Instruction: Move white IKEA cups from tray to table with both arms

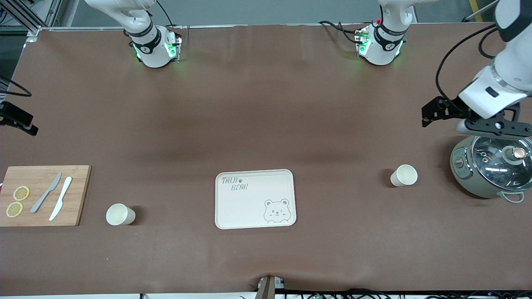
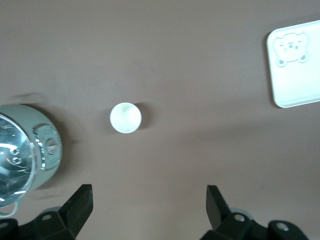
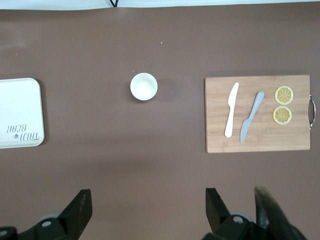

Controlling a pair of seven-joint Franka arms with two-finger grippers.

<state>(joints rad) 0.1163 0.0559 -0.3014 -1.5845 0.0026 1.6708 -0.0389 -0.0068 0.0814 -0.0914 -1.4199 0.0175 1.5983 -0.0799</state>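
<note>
Two white IKEA cups stand upright on the brown table. One cup (image 1: 404, 175) is beside the grey lidded pot (image 1: 478, 176) toward the left arm's end; it shows in the left wrist view (image 2: 125, 117). The other cup (image 1: 120, 214) is beside the cutting board toward the right arm's end; it shows in the right wrist view (image 3: 144, 86). My left gripper (image 1: 494, 125) (image 2: 149, 195) hangs open and empty over the table beside the pot. My right gripper (image 3: 148, 197) is open and empty high over the table; it shows at the left edge of the front view.
The bear tray (image 1: 254, 199) lies mid-table, between the cups. A wooden cutting board (image 1: 79, 182) holds two knives (image 1: 60, 198) and two lemon slices (image 1: 21, 193). The pot has a glass lid (image 1: 505, 162).
</note>
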